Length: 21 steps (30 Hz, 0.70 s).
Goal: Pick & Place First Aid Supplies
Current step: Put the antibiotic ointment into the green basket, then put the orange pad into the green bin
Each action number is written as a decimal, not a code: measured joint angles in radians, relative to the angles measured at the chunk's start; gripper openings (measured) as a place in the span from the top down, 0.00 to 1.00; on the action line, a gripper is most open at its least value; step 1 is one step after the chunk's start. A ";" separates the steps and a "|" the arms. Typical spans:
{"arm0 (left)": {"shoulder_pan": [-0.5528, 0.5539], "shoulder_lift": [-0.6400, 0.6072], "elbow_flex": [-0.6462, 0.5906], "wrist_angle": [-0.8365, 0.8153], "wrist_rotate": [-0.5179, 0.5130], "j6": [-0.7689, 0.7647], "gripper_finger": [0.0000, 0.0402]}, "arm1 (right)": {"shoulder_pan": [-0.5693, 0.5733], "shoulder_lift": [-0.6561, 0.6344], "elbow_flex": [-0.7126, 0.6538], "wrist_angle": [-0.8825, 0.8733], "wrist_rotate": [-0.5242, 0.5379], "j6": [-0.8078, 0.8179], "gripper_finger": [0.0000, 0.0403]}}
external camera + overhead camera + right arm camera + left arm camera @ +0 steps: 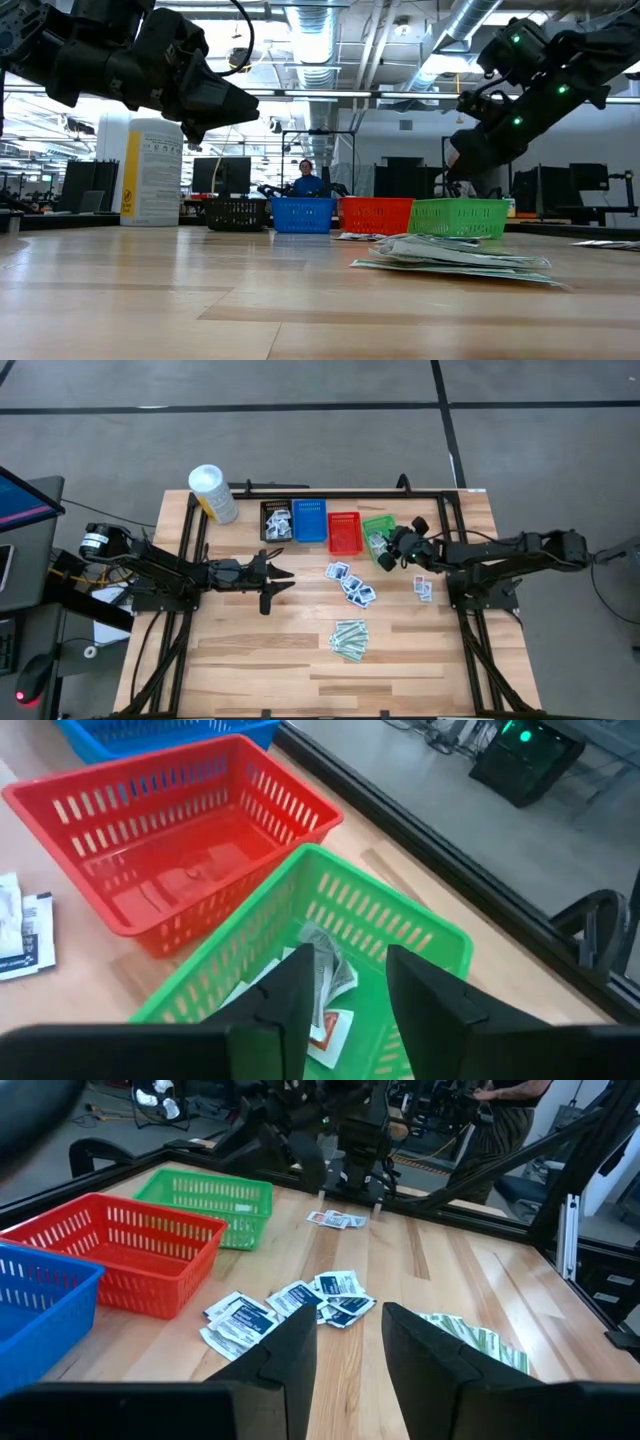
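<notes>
Packets (322, 982) lie in the green basket (395, 925), right under the right gripper (345, 990). Its fingers are apart with nothing between them, so it looks like it is here to drop one in. More packets (352, 585) sit in a loose pile mid-tabletop (250, 650), with green strips (349, 638) nearer the front and a few packets (423, 588) by the right arm. The left gripper (283, 577) waits over bare wood, fingers a little apart and empty. The red basket (170, 830) looks empty.
</notes>
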 joint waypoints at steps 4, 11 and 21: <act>0.000 0.000 0.000 0.000 0.000 0.000 0.71 | 0.016 -0.057 0.000 -0.049 0.003 0.000 0.70; 0.000 0.000 0.000 0.000 0.000 0.000 0.71 | 0.084 -0.199 0.004 -0.293 -0.092 0.026 0.70; 0.000 0.000 0.000 0.000 0.000 0.000 0.71 | 0.162 -0.289 0.086 -0.675 -0.378 0.346 0.70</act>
